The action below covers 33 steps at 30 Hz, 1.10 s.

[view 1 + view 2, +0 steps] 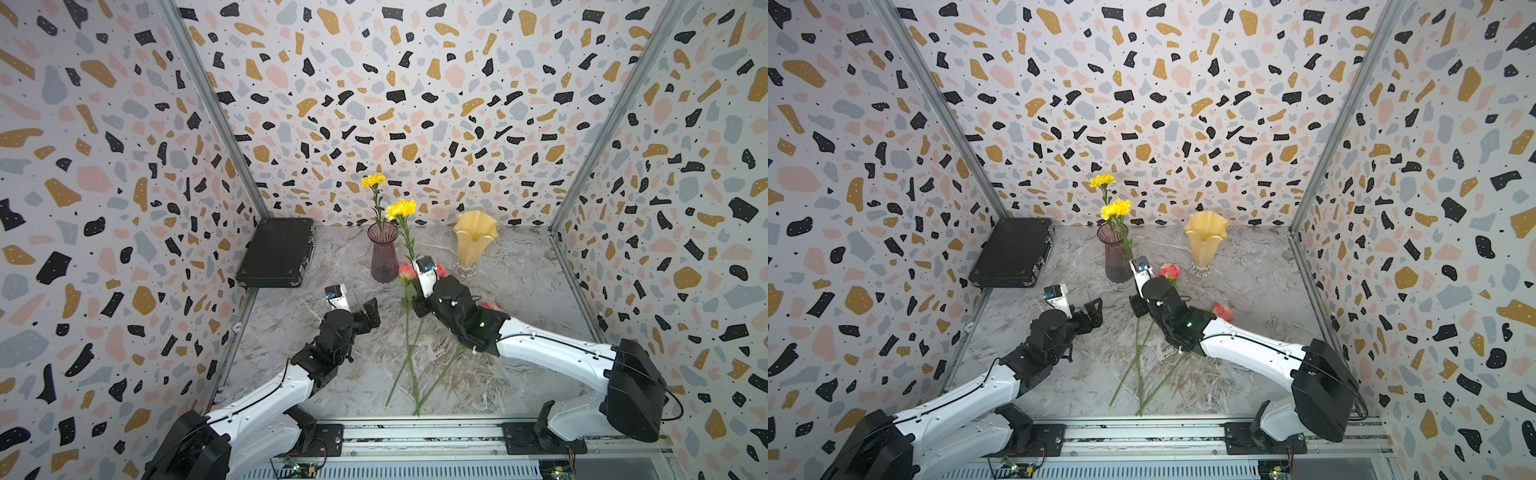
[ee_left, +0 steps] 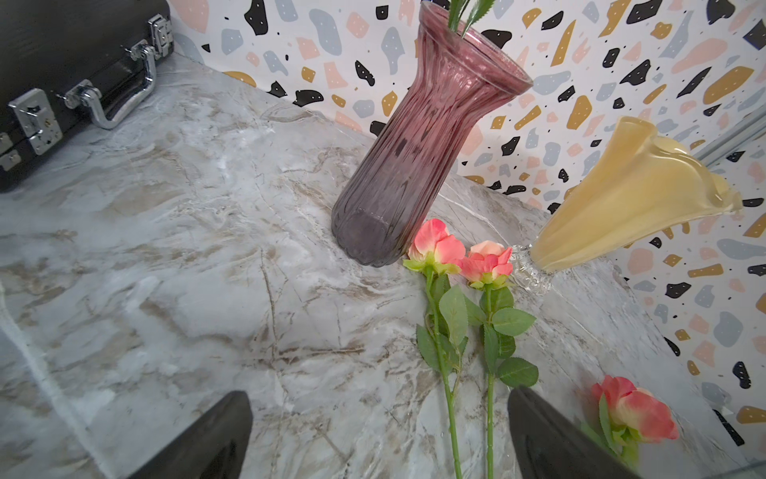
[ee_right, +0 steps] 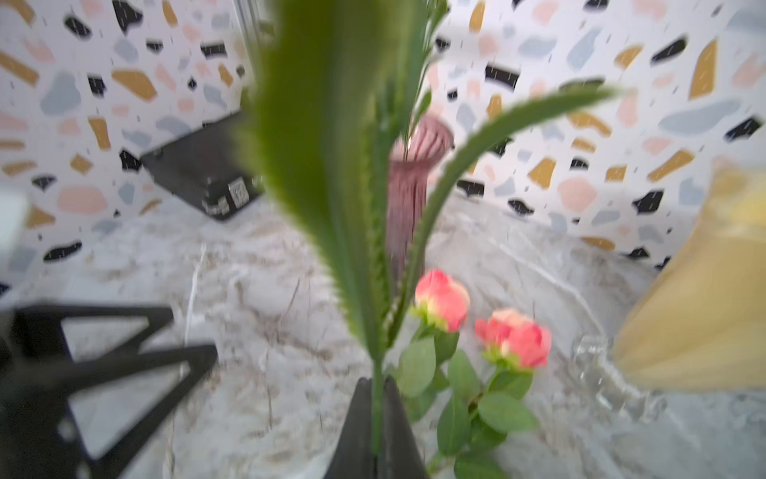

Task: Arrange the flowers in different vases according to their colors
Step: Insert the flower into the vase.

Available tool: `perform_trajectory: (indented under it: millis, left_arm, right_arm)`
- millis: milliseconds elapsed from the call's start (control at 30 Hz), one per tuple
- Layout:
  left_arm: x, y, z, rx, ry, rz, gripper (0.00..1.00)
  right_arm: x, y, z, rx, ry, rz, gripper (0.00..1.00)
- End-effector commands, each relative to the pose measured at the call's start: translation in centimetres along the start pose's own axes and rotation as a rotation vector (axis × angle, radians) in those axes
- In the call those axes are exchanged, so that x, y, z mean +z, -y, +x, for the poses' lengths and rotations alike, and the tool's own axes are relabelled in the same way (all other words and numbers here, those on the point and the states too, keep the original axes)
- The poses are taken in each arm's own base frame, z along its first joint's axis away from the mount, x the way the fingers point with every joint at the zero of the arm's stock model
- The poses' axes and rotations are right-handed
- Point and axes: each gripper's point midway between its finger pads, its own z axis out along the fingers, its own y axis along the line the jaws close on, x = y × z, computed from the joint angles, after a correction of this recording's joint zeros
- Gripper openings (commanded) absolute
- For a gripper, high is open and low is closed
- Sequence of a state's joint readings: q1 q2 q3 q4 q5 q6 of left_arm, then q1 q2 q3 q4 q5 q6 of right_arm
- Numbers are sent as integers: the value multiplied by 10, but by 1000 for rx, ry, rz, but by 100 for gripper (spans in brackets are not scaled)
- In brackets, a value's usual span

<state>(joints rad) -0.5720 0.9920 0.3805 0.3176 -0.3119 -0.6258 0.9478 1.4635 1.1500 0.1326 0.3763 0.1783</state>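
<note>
Ribbed translucent glass vase (image 2: 420, 143)

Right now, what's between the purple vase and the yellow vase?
Two pink rose blooms lie flat between the purple vase and the yellow vase, by their bases; the left wrist view shows it clearest.

Left arm (image 1: 266, 395) extended forward, left pincer (image 2: 377, 404) spread wide, right arm (image 1: 548, 340) angled inward, right pincer (image 3: 377, 383) pinched tight

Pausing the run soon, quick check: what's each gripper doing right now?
Left gripper: open, holding nothing.
Right gripper: shut on the stem of a yellow flower.
</note>
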Motion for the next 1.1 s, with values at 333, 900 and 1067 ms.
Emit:
perform_trajectory:
  millis: [333,900,1067]
  left_arm:
    - [8,8,3,-1,-19,36,100]
    - [30,11,9,-16,-86,16,99]
    - [31,8,12,-29,-91,7,99]
  right_arm:
    - [23,7,-186,29,383,47,3]
    - [163,20,-158,14,378,62,0]
    - [175,28,-133,43,348,72,1]
